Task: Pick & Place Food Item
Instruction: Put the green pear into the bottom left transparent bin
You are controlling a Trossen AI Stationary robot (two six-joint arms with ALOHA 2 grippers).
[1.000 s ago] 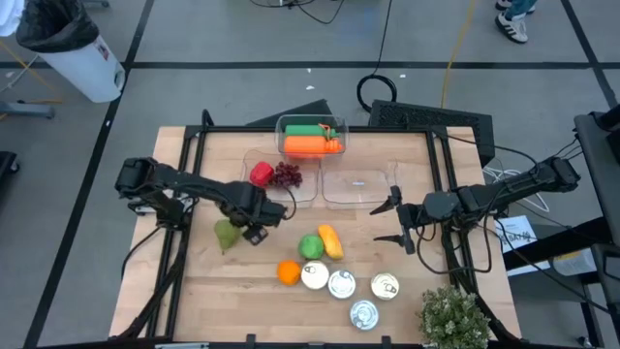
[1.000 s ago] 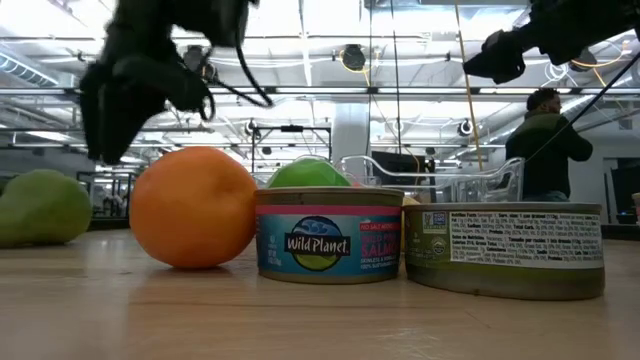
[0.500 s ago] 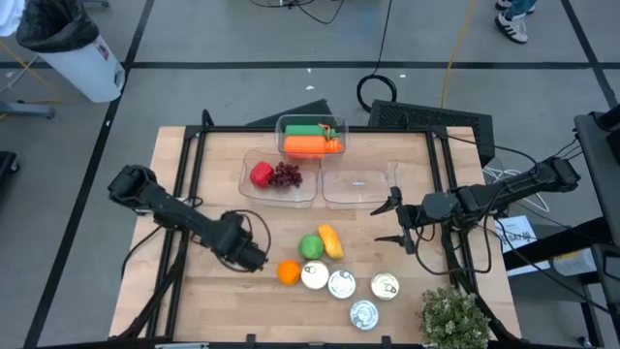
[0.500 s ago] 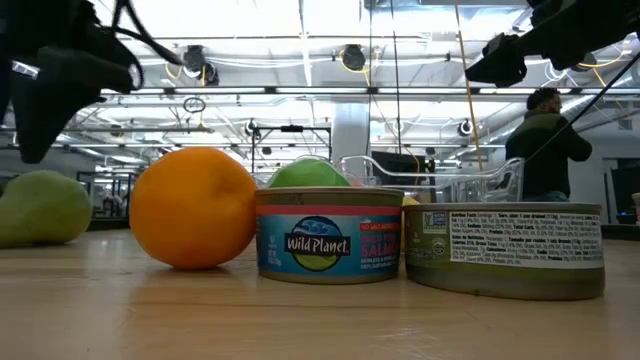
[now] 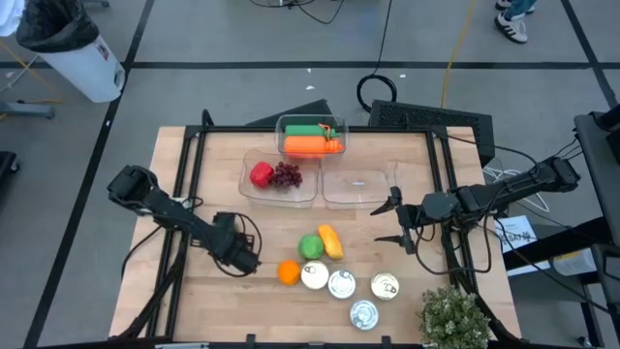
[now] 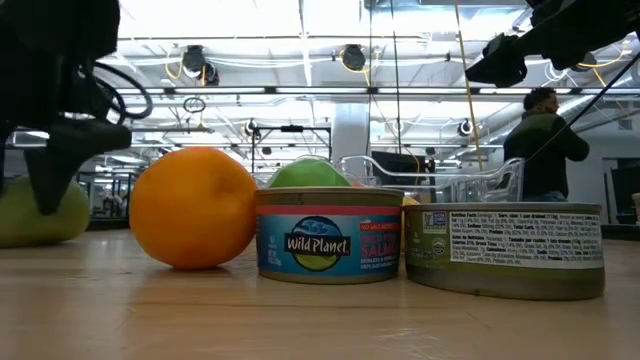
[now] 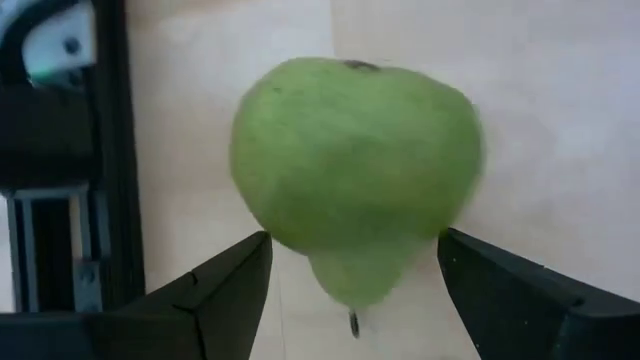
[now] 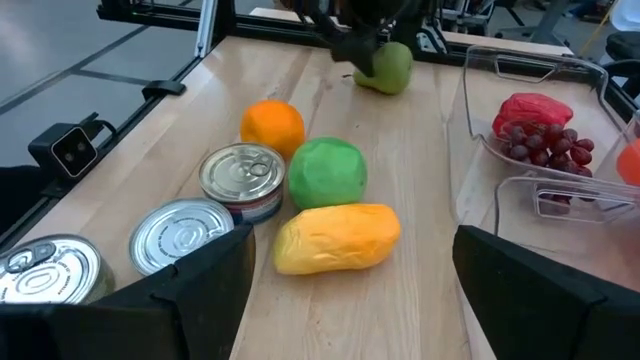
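A green pear (image 7: 355,175) lies on the wooden table, left of an orange (image 5: 288,272). My left gripper (image 7: 354,237) is open and points down over it, one finger on either side of the pear's narrow end; I see no touch. In the high view my left gripper (image 5: 234,250) and wrist hide the pear. The low view shows the pear (image 6: 30,215) partly behind that gripper (image 6: 60,150). My right gripper (image 5: 389,219) is open and waits above the table's right half, near the clear containers.
Right of the pear lie a green round fruit (image 5: 310,246), a yellow fruit (image 5: 330,240) and several cans (image 5: 341,283). Clear containers stand at the far side: one with a red fruit and grapes (image 5: 278,176), an empty one (image 5: 356,184), one with a carrot (image 5: 310,143). A plant (image 5: 453,318) stands near right.
My left gripper has moved toward the near edge and come down over the pear, which earlier lay uncovered beside it. Its fingers now stand around the pear. The pear has stayed in place.
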